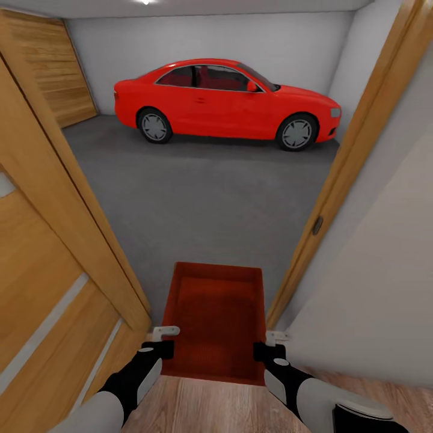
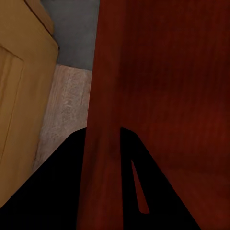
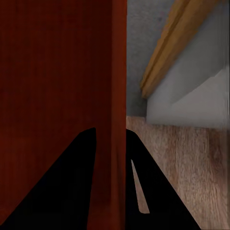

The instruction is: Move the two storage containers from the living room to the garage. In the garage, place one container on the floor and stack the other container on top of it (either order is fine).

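Both grippers, left (image 1: pixel 163 341) and right (image 1: pixel 269 344), clamp the shallow orange-red container's (image 1: pixel 214 316) thin side walls.

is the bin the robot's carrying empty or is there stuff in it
Empty: the head view looks straight into the open-top storage container held between the left gripper and right gripper, showing only its bare red bottom.

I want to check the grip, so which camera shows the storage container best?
The head view: the whole storage container shows, with the left gripper and right gripper on its side walls. Each wrist view shows one wall between dark fingers.
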Available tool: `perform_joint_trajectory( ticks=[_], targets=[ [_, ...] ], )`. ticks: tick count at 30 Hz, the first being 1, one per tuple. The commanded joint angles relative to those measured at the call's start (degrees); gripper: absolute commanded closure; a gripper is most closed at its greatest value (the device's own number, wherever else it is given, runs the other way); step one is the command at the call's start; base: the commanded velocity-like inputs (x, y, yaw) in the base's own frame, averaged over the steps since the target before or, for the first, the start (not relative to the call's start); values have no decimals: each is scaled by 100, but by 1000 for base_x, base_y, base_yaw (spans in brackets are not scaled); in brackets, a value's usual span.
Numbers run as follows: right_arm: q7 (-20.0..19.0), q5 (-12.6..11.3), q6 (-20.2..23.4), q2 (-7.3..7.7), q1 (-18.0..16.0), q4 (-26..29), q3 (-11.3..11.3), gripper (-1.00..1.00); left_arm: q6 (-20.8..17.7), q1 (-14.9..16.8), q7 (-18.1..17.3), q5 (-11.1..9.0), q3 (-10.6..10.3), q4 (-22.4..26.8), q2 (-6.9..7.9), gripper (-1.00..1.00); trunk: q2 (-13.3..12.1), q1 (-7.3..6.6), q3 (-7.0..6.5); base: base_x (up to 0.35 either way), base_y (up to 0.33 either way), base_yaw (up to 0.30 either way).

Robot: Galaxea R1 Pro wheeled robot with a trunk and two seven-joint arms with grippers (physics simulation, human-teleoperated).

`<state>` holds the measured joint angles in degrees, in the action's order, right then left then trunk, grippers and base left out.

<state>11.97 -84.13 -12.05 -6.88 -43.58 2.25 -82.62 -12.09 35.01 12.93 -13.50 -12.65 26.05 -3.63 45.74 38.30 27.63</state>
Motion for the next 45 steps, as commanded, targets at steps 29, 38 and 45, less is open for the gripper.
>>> perform_joint_trajectory(
  ticks=[29,38,45],
  targets=[
    [16,-68,-6,11,-1,-101,-93,100,40,6,76,3,33,277,240,100,5,1,7,59,204,-48],
    [16,-68,-7,11,-1,-101,-88,100,40,6,78,5,31,277,240,100,5,1,7,1,4,-267],
    [16,-68,-4,11,-1,-101,-88,100,40,6,78,1,33,277,240,100,5,1,7,0,0,-149]
  ],
)
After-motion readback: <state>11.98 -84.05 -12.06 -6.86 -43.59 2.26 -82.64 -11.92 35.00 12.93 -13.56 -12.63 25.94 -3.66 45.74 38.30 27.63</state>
